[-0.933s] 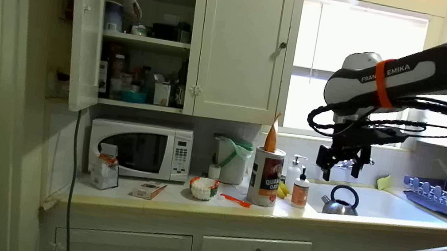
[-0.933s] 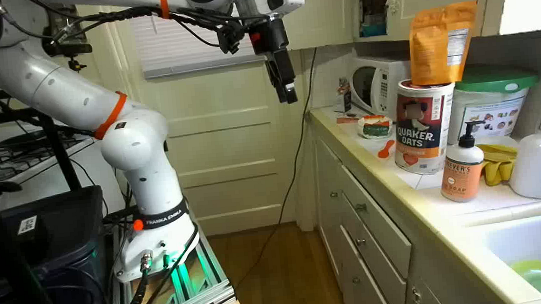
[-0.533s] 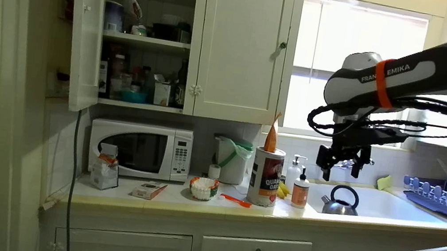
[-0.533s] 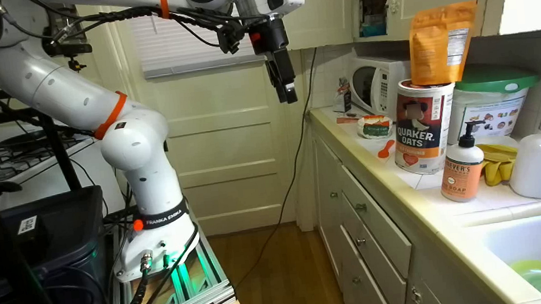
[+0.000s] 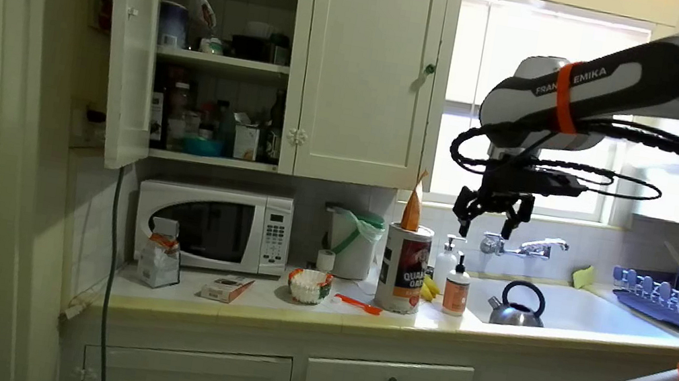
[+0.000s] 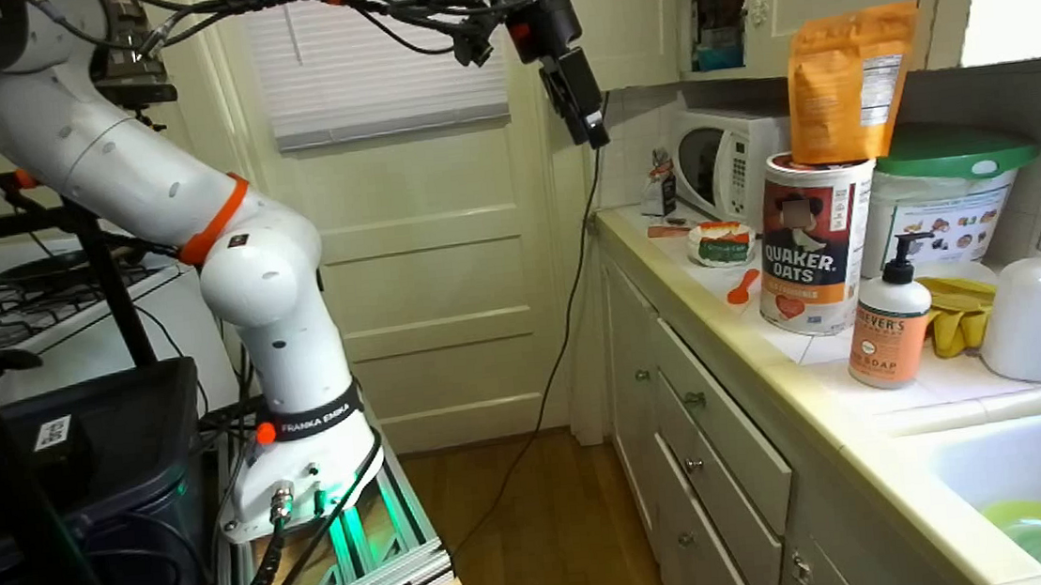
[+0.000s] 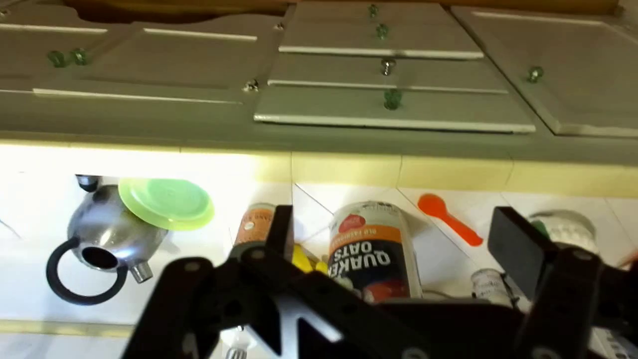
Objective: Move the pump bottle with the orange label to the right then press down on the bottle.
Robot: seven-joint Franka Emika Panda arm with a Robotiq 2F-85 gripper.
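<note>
Presently, step likely the reach. Robotiq gripper: wide, empty. Orange-labelled Meyer's soap pump bottle: upright, untouched, just beside Quaker Oats canister. Next, probably: descend, straddle, shift right.

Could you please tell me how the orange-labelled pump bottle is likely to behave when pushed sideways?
The pump bottle looks smooth-sided, so it would probably slide under a low push. Its narrow pump head rises on top, so pushing there might tip it. Being rounded, it could roll if toppled.

"QUAKER OATS" canister, "SOAP" pump bottle (orange label), "FRANKA EMIKA" arm
</note>
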